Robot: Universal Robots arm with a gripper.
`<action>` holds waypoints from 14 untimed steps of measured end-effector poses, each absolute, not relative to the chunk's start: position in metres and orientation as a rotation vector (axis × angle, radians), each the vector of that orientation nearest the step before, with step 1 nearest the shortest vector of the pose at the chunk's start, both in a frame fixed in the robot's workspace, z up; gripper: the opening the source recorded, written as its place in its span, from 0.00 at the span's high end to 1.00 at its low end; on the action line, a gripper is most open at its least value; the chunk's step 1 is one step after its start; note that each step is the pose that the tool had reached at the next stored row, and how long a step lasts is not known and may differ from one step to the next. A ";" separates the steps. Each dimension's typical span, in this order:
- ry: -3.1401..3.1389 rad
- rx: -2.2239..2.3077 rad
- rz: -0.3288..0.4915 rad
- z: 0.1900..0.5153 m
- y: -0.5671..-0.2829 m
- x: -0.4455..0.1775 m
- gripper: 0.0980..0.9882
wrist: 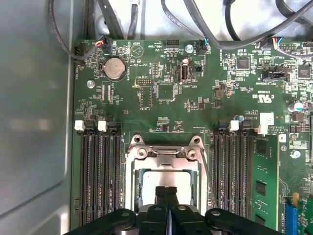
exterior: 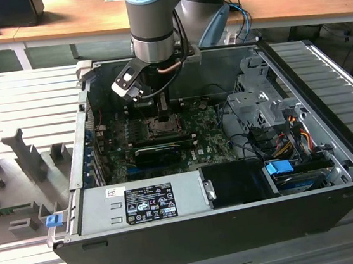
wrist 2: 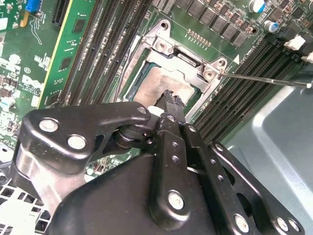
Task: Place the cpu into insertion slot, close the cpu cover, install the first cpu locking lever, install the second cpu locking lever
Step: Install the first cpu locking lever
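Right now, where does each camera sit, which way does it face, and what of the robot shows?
Exterior view: off the arm, above the open computer case, looking down into it; the arm shows.
First wrist view: at the wrist, squarely facing the green board; the shut pincer shows its tips.
Second wrist view: at the wrist, looking aslant along the pincer's black links.
Both wrist views share the pincer tip before the chip in its cover.
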State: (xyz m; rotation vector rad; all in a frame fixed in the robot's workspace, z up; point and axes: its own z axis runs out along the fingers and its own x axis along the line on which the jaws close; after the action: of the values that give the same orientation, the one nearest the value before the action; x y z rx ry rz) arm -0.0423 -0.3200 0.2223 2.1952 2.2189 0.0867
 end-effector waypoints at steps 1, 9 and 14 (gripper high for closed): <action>2.219 2.195 0.087 0.223 -0.320 -0.042 0.99; 2.219 2.195 0.087 0.233 -0.320 -0.042 0.99; 2.219 2.195 0.087 0.245 -0.320 -0.042 0.99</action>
State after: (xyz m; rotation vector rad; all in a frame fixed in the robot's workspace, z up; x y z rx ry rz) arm -0.0423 -0.3200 0.2449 2.1953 2.2188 0.0868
